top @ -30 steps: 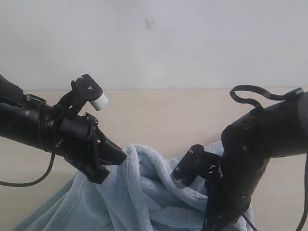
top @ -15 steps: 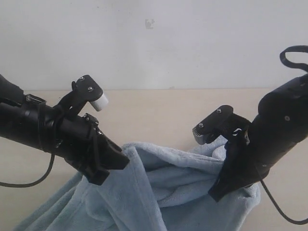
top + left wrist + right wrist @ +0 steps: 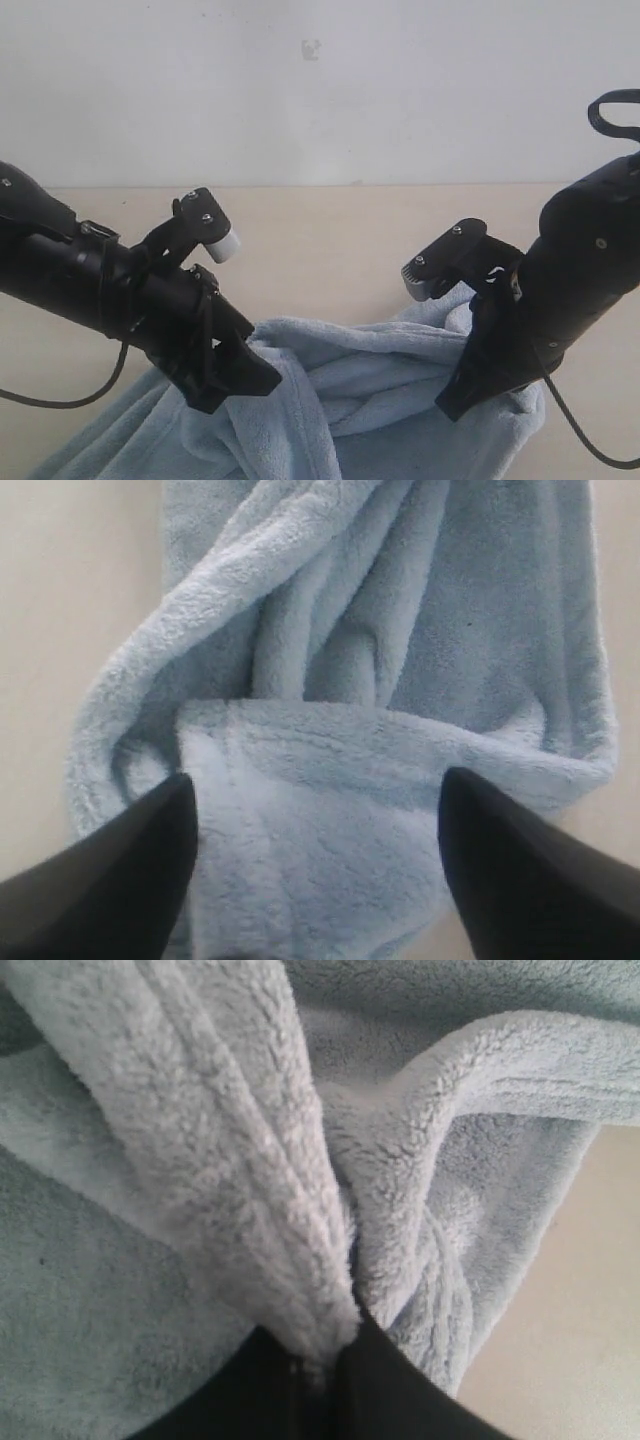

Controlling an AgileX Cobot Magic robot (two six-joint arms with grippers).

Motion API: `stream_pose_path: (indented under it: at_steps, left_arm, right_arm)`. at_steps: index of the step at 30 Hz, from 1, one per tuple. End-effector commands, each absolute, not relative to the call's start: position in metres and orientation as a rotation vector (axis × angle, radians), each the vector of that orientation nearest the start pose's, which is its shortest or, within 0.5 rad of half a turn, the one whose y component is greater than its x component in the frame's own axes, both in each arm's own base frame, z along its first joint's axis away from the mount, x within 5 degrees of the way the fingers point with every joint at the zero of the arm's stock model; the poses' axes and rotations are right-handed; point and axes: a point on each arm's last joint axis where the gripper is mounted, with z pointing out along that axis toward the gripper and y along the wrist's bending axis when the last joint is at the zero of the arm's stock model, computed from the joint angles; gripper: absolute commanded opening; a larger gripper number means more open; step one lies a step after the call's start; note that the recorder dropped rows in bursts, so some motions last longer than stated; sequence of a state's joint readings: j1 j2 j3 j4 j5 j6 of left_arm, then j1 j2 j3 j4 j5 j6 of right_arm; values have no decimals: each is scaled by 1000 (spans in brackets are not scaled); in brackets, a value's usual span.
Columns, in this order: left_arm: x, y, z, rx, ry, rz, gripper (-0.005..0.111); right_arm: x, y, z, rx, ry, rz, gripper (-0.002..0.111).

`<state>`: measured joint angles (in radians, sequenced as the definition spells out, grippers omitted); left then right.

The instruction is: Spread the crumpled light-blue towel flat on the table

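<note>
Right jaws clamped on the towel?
Yes: the right wrist view shows a bunched fold of the towel pinched between the closed jaws of the right gripper.

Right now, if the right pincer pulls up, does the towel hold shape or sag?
Likely floppy: the towel drapes in deep folds from the right pincer. Probably light, since one pinched fold holds it raised. Fleecy pile may drag on the table.

The towel (image 3: 350,390) is lying crumpled in thick, fluffy pale-blue folds, not yet flat. One gathered ridge is rising, pinched tight in my right gripper (image 3: 318,1362). The rest is sagging away in twisted ropes and spreading low across the plain cream tabletop (image 3: 330,240).
</note>
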<state>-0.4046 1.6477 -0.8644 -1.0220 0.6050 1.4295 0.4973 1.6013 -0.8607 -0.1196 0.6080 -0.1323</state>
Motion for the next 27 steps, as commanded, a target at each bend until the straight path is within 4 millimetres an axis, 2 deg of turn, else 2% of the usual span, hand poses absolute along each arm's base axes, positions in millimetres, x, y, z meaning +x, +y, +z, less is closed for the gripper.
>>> stream_pose_path:
  at_steps: [1,4,10,13,22,27]
  left_arm:
    - [274,-157,186,1221,2172,-470,65]
    - [274,-158,181,1251,2173,-482,65]
    - [276,-161,154,1264,2262,-540,65]
    - [274,-163,149,1283,2281,-578,61]
    - [266,-167,161,1283,2260,-712,26]
    - [260,-168,180,1304,2199,-736,23]
  right_arm:
    - [256,129,186,-979,2635,-41,0]
    - [257,129,186,-977,2628,-39,0]
    - [258,130,187,-969,2614,-30,0]
    - [258,130,187,-969,2614,-30,0]
    - [259,131,187,-966,2605,-26,0]
    - [259,131,187,-963,2594,-23,0]
